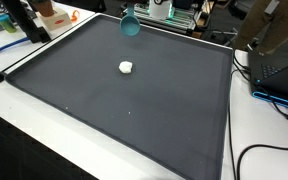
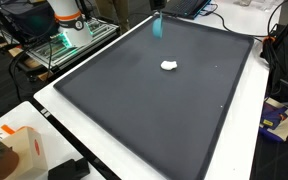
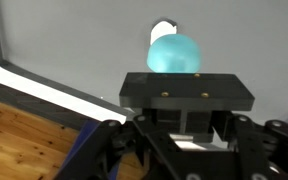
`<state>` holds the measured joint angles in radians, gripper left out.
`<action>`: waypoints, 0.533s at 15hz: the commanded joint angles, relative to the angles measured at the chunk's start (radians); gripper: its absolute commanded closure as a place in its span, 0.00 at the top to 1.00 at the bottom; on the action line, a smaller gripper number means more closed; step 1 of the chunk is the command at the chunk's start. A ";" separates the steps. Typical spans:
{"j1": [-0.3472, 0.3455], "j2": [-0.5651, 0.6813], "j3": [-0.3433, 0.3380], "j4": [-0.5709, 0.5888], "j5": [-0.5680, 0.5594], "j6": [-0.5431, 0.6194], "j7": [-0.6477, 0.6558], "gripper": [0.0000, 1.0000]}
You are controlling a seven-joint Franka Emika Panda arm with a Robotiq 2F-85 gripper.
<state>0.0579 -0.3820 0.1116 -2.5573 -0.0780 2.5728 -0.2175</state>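
Observation:
A teal, cup-like object hangs from my gripper above the dark mat, close to the robot's base. A small white lump lies near the mat's middle. In the wrist view the teal object shows as a rounded dome in my gripper, with the white lump peeking out behind it. A black block on the gripper hides the fingertips, but the jaws hold the teal object. The gripper shows at the top edge of the second exterior view.
White table margins surround the mat. Cables and a laptop sit at one side. An orange and white box stands at a table corner. Wooden floor shows past the table edge.

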 commanded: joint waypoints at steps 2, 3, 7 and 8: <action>0.074 0.159 -0.080 0.188 0.016 -0.115 -0.255 0.34; 0.096 0.195 -0.112 0.213 0.079 -0.103 -0.341 0.34; 0.087 0.201 -0.109 0.213 0.144 -0.089 -0.375 0.59; 0.088 0.214 -0.112 0.223 0.150 -0.090 -0.384 0.34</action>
<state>0.1555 -0.1682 -0.0098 -2.3353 0.0712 2.4846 -0.6027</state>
